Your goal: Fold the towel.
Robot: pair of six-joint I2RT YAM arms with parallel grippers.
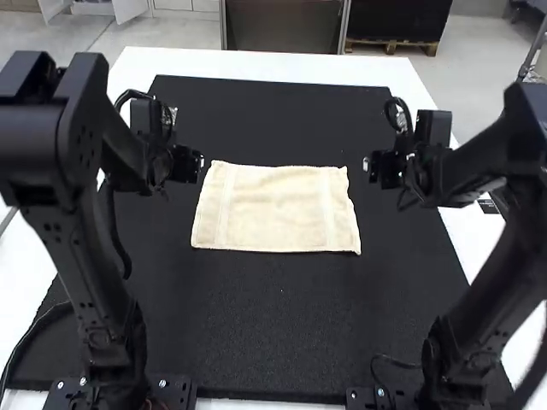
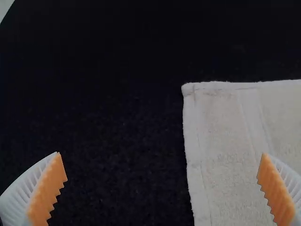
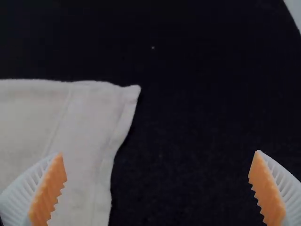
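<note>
A cream towel [image 1: 275,209] lies spread and flat on the dark mat, wider than it is deep. My left gripper [image 1: 195,162] is by its far left corner, and my right gripper [image 1: 373,164] is a little off its far right corner. In the left wrist view, the open left gripper [image 2: 162,188] has its fingers wide apart above the edge of the towel [image 2: 230,155]. The right wrist view has the right gripper [image 3: 157,186] open too, one finger over the towel [image 3: 70,127] and the other over bare mat. Neither gripper holds the cloth.
The black mat [image 1: 273,325] surrounds the towel on all sides, on a white table [image 1: 256,64] whose border shows around it. Both arms stand at the near side, with their upper links along the left and right of the mat.
</note>
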